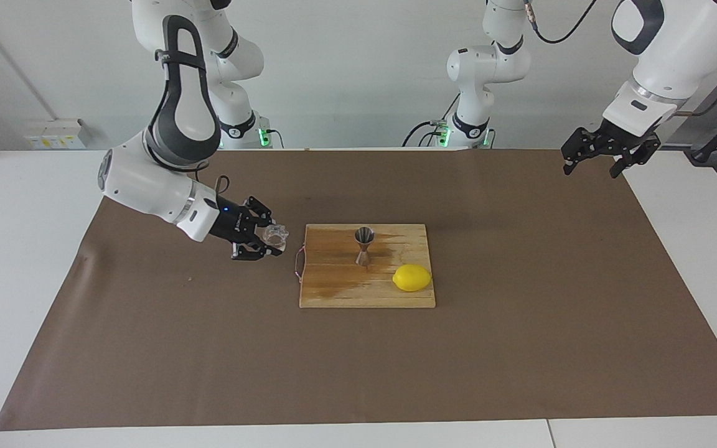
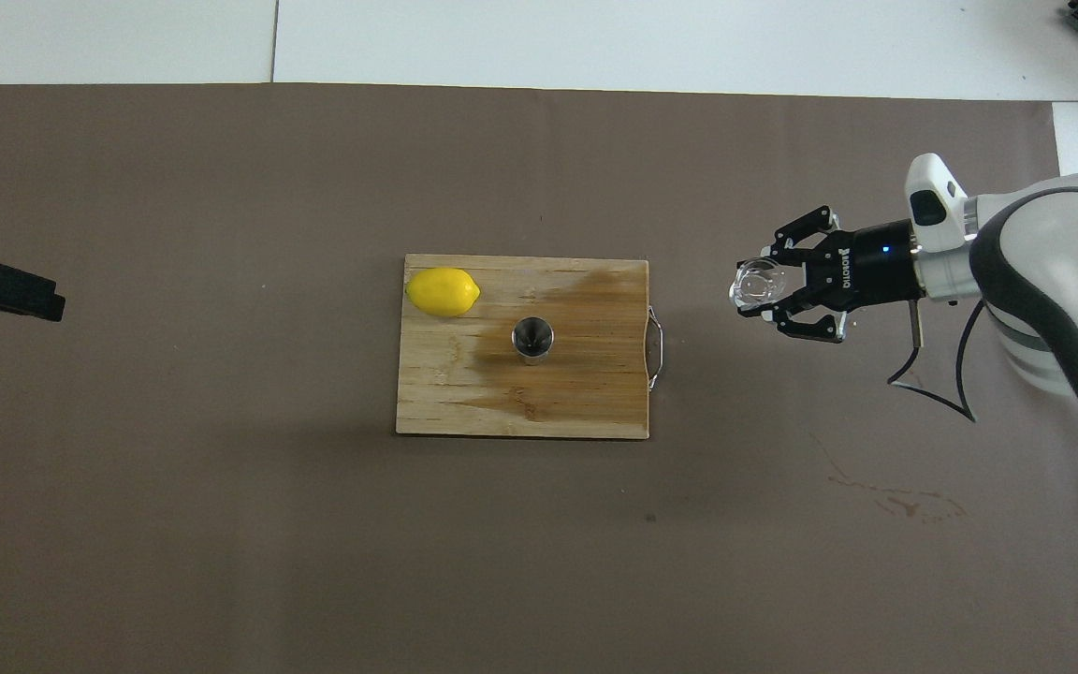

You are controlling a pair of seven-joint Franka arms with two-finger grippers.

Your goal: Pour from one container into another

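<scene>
Facing view shows the right gripper (image 1: 264,239) pinching the clear glass cup (image 1: 273,237) above the brown mat (image 1: 520,348), just beside the cutting board (image 1: 333,292). On that board the steel jigger (image 1: 364,245) stands upright near a lemon (image 1: 412,277). Over the mat's corner, the waiting left gripper (image 1: 595,163) hangs with fingers spread.

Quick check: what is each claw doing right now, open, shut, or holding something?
Right claw: shut on the glass cup, up over the brown mat beside the cutting board.
Left claw: open, holding nothing, waiting over the mat's corner.
</scene>
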